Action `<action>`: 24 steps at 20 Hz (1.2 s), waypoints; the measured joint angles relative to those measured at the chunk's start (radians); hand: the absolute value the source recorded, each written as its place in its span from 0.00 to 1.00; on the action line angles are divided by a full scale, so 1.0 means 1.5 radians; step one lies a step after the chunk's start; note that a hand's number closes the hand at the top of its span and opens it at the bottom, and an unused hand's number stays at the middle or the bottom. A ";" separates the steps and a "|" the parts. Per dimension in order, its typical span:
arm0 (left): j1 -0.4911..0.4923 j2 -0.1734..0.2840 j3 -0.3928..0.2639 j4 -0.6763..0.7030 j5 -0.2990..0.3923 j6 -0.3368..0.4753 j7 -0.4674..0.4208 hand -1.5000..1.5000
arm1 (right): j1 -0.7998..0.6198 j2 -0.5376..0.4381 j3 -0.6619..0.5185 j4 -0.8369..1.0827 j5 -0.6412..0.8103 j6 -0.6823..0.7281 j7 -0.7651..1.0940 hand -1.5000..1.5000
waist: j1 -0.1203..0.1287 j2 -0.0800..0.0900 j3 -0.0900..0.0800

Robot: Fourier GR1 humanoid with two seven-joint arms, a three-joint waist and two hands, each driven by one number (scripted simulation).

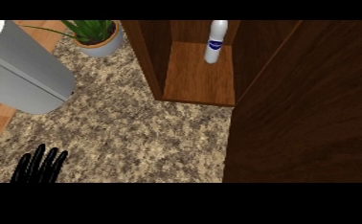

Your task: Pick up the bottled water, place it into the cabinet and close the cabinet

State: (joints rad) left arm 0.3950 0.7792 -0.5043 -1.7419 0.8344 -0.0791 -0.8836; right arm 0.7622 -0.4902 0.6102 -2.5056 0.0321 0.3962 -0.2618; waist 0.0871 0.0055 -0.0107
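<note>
One hand point(41, 166) shows, the left, at the lower left edge, fingers straight and pointing up, holding nothing, resting over the speckled table point(141, 127). The right hand is out of sight. The bottle point(215, 41) stands upright inside the cabinet point(198, 79), on its wooden floor toward the back right corner, white with a blue label, touched by no hand. The cabinet's door point(297, 108) is open, a broad dark panel filling the right side of the view and reaching to the lower edge. A potted plant point(99, 39) sits on the table just left of the cabinet. A grey rounded appliance point(32, 74) lies at the far left.
</note>
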 measured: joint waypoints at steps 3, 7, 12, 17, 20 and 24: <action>0.017 0.029 0.015 -0.002 0.007 -0.030 -0.008 0.00 | -0.061 -0.002 -0.006 0.002 -0.002 -0.001 0.025 1.00 | 0.014 0.003 0.000; 0.028 0.056 0.034 0.001 0.017 -0.062 -0.015 0.00 | -0.145 -0.004 -0.009 0.005 -0.005 0.003 0.060 1.00 | 0.029 0.006 -0.002; 0.033 0.076 0.050 0.006 0.025 -0.084 -0.018 0.00 | -0.218 -0.003 -0.004 0.009 -0.011 0.007 0.099 1.00 | 0.041 0.008 -0.005; 0.029 0.088 0.064 0.010 0.030 -0.095 -0.016 0.00 | -0.266 0.006 0.003 0.014 -0.021 0.015 0.134 1.00 | 0.050 0.014 -0.007; 0.029 0.098 0.074 0.009 0.035 -0.101 -0.013 0.00 | -0.282 0.012 0.005 0.017 -0.028 0.022 0.150 1.00 | 0.055 0.017 -0.007; 0.027 0.108 0.084 0.006 0.042 -0.108 -0.010 0.00 | -0.292 0.026 0.006 0.024 -0.042 0.028 0.170 1.00 | 0.059 0.021 -0.007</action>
State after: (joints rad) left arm 0.4357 0.9407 -0.3788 -1.7333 0.8967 -0.2407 -0.8980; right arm 0.3238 -0.4508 0.6190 -2.4704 -0.0308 0.4381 -0.0065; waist 0.1757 0.0370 -0.0207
